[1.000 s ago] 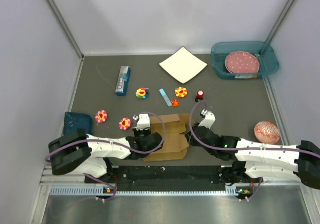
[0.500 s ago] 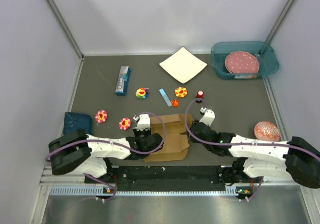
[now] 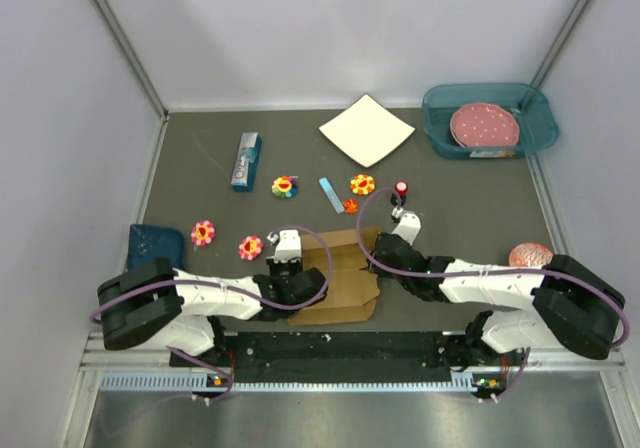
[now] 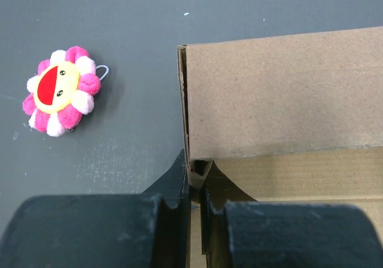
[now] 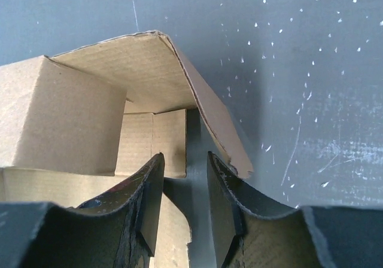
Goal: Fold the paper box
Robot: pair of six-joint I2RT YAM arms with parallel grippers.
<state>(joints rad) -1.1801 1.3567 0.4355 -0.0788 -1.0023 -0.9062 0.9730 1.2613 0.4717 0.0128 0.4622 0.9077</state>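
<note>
The paper box (image 3: 335, 278) sits at the near middle of the desk (image 3: 470, 198). Its raised right flap (image 5: 206, 109) leans just ahead of my right fingers (image 5: 142, 208), which are part open and hold nothing. My left fingers (image 4: 108, 232) are closed tight, pinching the box's left wall, so I reckon the right side, being nearest that flap, folds it in.

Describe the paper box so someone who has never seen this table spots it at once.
On the dark grey table, look at the middle of the near edge. The paper box lies there, the left gripper shut on its left edge. Unlike the small flower toys nearby and the white sheet behind, it is plain brown cardboard.
</note>
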